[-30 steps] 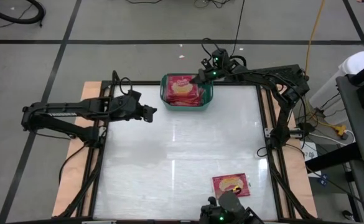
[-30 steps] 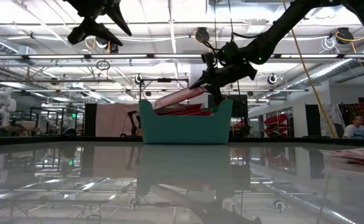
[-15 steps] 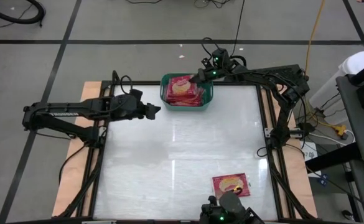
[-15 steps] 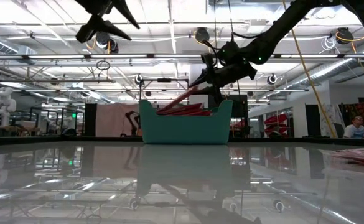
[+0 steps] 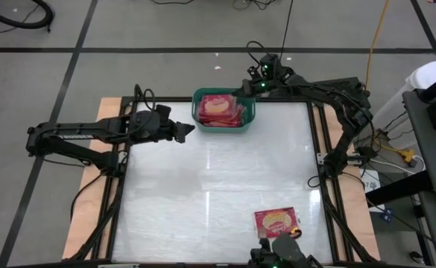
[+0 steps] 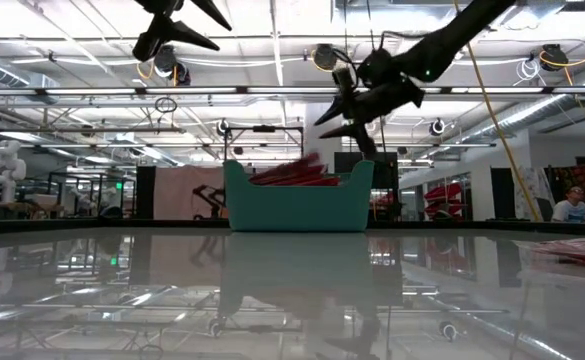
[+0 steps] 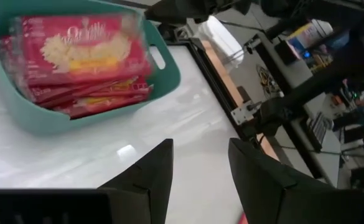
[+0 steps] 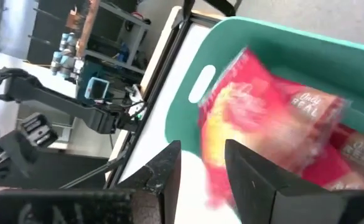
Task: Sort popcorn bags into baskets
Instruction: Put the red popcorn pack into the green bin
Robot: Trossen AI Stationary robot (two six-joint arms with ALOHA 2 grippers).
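The teal basket [image 5: 196, 109] stands at the table's far edge, a stack of red popcorn bags [image 5: 219, 106] lying flat in it. In the right wrist view the top bag [image 8: 269, 124] is blurred above the basket's wall [image 8: 281, 37]. My right gripper [image 5: 240, 92] hovers open above the basket's far right corner, clear of the bags [image 6: 292, 175]. My left gripper [image 5: 190, 129] hangs open in the air, left of the basket and high above the table [image 6: 222, 33]. One more bag [image 5: 276, 220] lies flat near the table's near edge, picture side up.
Part of another robot arm reaches in at the near edge, just in front of the lone bag. Metal rails and wooden boards [image 5: 91, 193] border the left and right sides. Glossy white tabletop [image 5: 203, 186] stretches between the basket and the lone bag.
My right gripper has let go of the bag it held tilted over the basket, then risen and drawn back toward the far right. The bag is still falling onto the stack. My left gripper has moved right, toward the basket.
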